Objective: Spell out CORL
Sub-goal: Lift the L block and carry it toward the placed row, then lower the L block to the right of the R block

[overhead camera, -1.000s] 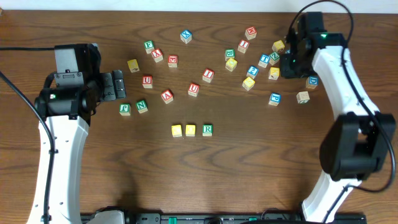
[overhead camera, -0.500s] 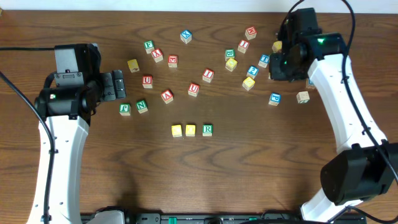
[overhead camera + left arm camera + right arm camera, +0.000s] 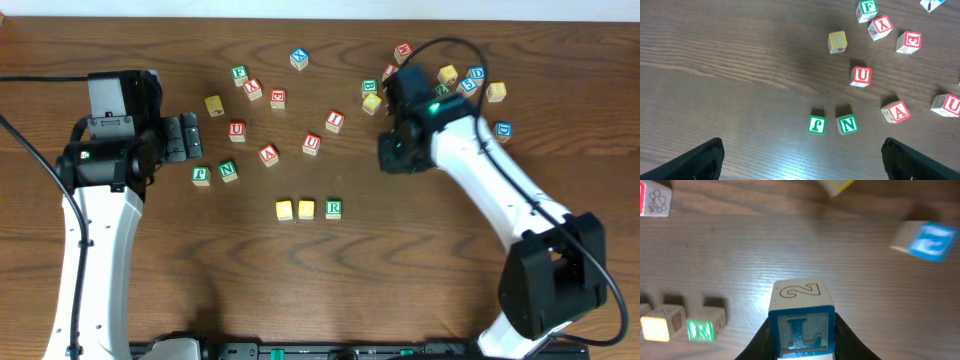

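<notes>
**L cube pinched, three letters already in line**

Overhead: you see two yellow cubes (image 3: pixel 285 210) and the R cube (image 3: pixel 334 208) in a row mid-worktop (image 3: pixel 400 280). The right arm (image 3: pixel 470 170) hides its own fingers.

Left wrist: the left fingers (image 3: pixel 700 160) are spread wide, near the green N cube (image 3: pixel 847 124).

Right wrist: only here do the right fingers (image 3: pixel 762 342) show, pinching the L cube (image 3: pixel 801 330), its blue L upright toward the lens, to the right of the R cube.

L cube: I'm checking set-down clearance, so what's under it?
Bare table shows around the L cube; the R cube lies aside. Directly beneath is hidden by the cube.
</notes>
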Tool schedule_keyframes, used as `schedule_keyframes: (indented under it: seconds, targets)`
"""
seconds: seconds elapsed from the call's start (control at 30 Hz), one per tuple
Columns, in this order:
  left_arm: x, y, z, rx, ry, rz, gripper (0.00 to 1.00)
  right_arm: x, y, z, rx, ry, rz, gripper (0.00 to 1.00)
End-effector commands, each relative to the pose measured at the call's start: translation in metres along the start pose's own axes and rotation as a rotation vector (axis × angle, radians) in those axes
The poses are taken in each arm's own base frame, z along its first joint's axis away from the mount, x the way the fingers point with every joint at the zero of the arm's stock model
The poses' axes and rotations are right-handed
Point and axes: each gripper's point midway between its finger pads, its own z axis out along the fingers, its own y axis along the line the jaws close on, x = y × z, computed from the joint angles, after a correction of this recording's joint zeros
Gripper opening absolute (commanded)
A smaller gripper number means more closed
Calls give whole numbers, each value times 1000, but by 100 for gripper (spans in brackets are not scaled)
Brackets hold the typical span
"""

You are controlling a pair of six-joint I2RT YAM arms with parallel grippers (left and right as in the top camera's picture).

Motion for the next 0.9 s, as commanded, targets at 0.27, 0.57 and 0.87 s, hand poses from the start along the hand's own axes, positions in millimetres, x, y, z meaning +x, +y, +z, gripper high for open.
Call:
schedule_keyframes:
  seconds: [0.27, 0.57, 0.87]
  targets:
    - [-1, 0, 1, 3, 2, 4, 99, 56, 61, 31, 21, -6, -40, 21]
    - [-1, 0, 1, 3, 2, 4, 99, 65, 73, 36, 43, -39, -50, 23]
    - [-1, 0, 1, 3, 2, 3, 99, 63, 68, 37, 70, -52, -39, 23]
